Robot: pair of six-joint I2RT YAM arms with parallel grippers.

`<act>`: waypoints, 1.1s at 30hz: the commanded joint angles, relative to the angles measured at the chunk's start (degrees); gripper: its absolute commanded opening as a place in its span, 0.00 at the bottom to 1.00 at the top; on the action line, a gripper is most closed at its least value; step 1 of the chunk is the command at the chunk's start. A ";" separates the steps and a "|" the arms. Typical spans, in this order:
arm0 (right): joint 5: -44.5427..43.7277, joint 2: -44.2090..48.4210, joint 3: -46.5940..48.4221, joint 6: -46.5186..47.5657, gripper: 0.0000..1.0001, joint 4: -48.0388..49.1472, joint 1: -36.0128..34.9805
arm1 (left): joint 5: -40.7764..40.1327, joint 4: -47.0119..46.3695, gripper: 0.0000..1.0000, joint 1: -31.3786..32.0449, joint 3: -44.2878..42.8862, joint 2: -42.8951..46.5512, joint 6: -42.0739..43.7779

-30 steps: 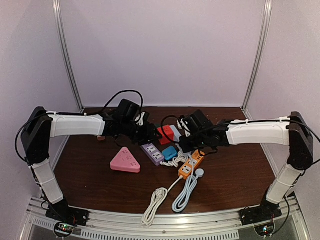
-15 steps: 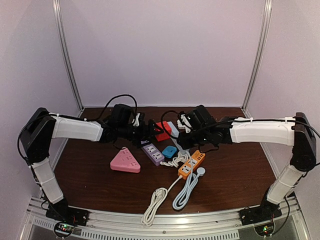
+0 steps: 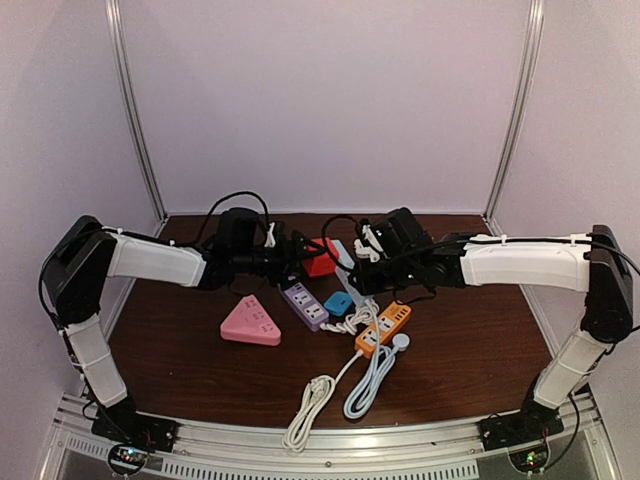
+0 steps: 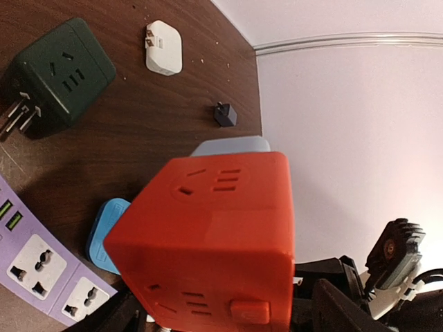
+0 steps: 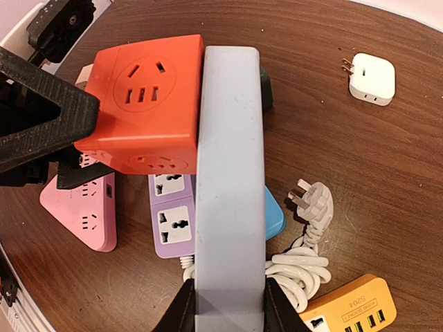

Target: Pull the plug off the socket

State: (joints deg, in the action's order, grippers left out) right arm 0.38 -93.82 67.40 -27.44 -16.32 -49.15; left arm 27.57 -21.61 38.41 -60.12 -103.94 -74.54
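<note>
The plug is a red cube pressed against the side of the grey-blue socket strip. Both hang above the table near the middle. My right gripper is shut on the near end of the strip, one finger on each long side. My left gripper reaches in from the left with its jaws wide around the red cube. Its right finger stands a little off the cube, and its left finger is close by the cube's lower corner.
Under the held pair lie a purple strip, a pink triangular socket, a blue adapter, an orange strip and coiled white cords. Farther back are a dark green cube, a white adapter and a small black adapter.
The red cube and the strip have risen a little and shifted back. My left jaws have spread wider around the cube. The right grip on the strip is unchanged.
</note>
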 commanded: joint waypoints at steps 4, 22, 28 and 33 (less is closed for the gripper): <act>1.51 2.46 2.59 -2.35 0.08 6.31 -0.34 | 0.31 -2.38 0.84 0.08 0.53 -0.68 -0.81; 2.05 1.83 1.76 -4.52 0.08 7.90 -0.50 | 0.81 -6.77 0.41 0.08 2.72 -0.92 -3.96; -5.10 1.31 2.10 -6.31 0.03 4.49 -0.47 | 0.73 -7.22 0.16 0.08 2.72 -0.37 -3.88; -11.11 1.42 1.25 -6.92 0.02 2.91 -0.31 | 0.72 -7.48 0.11 0.08 3.14 0.53 -3.71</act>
State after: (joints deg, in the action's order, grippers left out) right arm -1.21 -93.82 67.40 -31.97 -14.44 -49.93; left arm 27.66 -26.85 38.41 -58.08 -103.96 -78.76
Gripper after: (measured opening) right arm 0.285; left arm 0.639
